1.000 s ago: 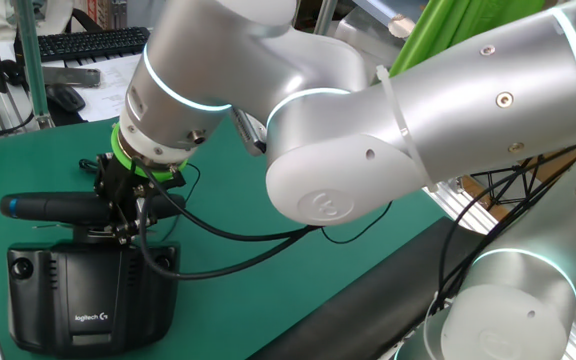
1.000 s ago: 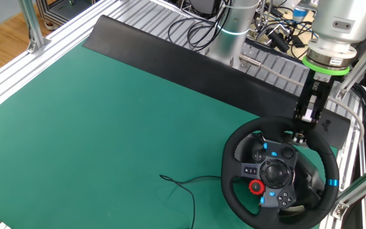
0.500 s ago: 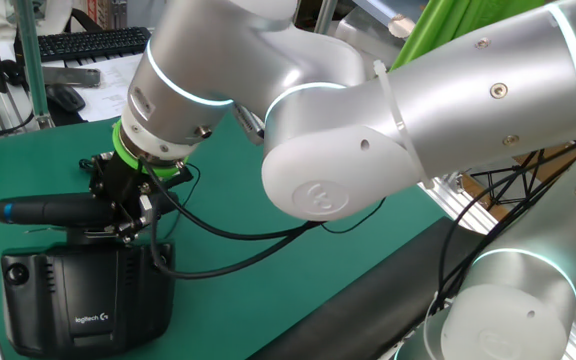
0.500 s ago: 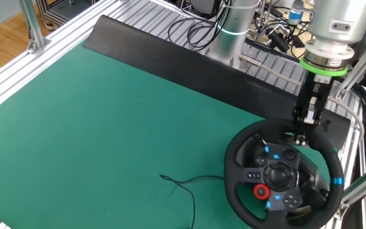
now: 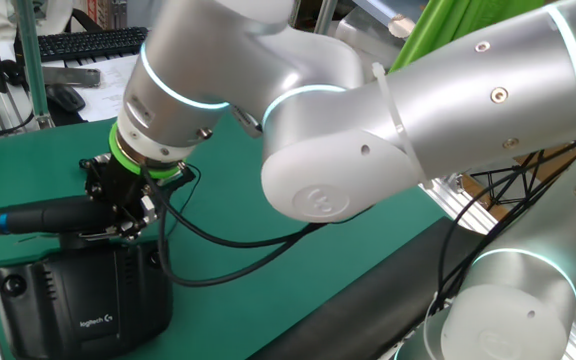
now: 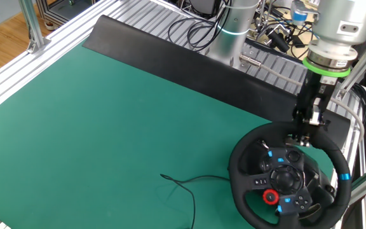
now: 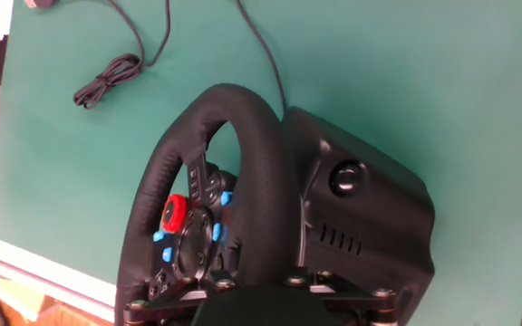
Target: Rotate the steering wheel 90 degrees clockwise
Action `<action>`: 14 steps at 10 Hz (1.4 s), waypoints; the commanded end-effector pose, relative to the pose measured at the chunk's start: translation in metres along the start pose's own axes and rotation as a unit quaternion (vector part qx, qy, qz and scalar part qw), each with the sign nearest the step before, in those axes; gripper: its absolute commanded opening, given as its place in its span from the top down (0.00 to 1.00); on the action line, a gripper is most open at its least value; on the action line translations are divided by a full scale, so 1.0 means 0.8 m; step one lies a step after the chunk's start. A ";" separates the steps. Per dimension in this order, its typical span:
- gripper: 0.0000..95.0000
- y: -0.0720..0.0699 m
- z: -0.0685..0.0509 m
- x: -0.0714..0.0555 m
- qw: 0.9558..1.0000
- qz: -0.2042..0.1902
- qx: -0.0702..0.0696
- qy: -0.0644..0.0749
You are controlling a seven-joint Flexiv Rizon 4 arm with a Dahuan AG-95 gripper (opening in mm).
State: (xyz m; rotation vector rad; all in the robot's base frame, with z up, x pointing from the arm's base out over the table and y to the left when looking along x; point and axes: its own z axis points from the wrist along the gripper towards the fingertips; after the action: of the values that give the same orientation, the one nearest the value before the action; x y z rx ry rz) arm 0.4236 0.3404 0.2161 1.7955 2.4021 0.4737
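The steering wheel [image 6: 239,184] is a black padded ring with a blue stripe, blue buttons and a red knob on its hub. In one fixed view its rim [image 5: 38,216] shows edge-on as a long bar above the black base [image 5: 78,300]. My gripper [image 6: 307,129] comes down from above on the far top of the rim and is shut on it. In one fixed view the gripper [image 5: 118,205] clamps the bar near its right end. In the hand view the rim [image 7: 252,163] runs down between the fingers of the gripper [image 7: 254,284], with the base [image 7: 370,217] to the right.
A thin black cable [image 6: 183,184] lies on the green mat left of the wheel, with a coiled end [image 7: 107,80]. A keyboard [image 5: 88,42] and mouse [image 5: 65,97] sit beyond the mat. An aluminium post [image 6: 361,184] stands close to the wheel at the table's corner.
The wheel and its base have slid toward the table's corner, leftward in one fixed view. The gripper has kept its hold on the rim and turned in place.
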 end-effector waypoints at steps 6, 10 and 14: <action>1.00 0.030 0.003 0.061 0.995 0.083 0.032 -0.043; 1.00 0.036 0.005 0.080 0.993 0.102 0.039 -0.050; 0.40 0.037 0.004 0.079 0.992 0.095 0.070 -0.035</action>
State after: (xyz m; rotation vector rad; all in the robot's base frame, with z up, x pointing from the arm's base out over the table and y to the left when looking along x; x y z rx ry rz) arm 0.4308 0.4064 0.2224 2.0731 2.2749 0.2727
